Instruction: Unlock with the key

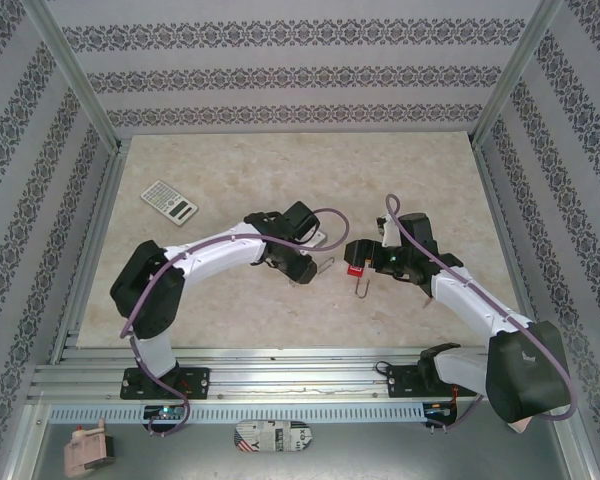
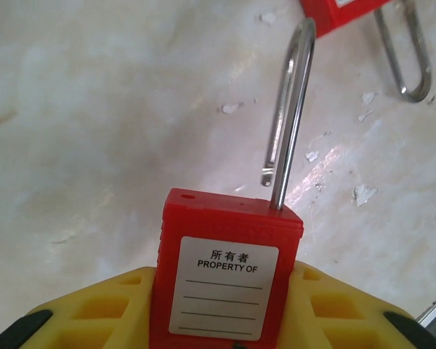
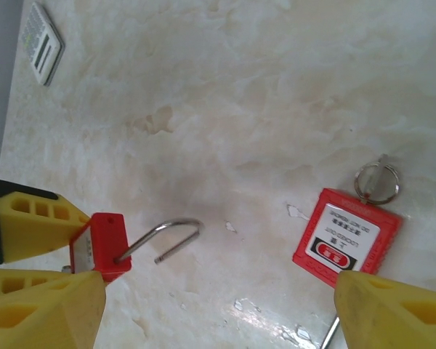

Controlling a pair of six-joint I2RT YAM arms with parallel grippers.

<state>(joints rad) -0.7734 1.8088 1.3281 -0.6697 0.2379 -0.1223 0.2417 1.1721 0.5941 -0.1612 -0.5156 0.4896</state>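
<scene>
The padlock [image 2: 225, 218] is smooth red plastic, its shackle [image 2: 296, 109] shiny metal, the table [image 2: 94, 109] glossy stone-look

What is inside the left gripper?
The left gripper holds a red padlock, shackle open, between yellow fingers. The lock's bottom end is covered, so no keyhole or key can be seen there.

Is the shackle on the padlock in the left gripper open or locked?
Open. In the left wrist view the shackle has its short leg ending free above the red padlock; only the long leg enters the body.
</scene>
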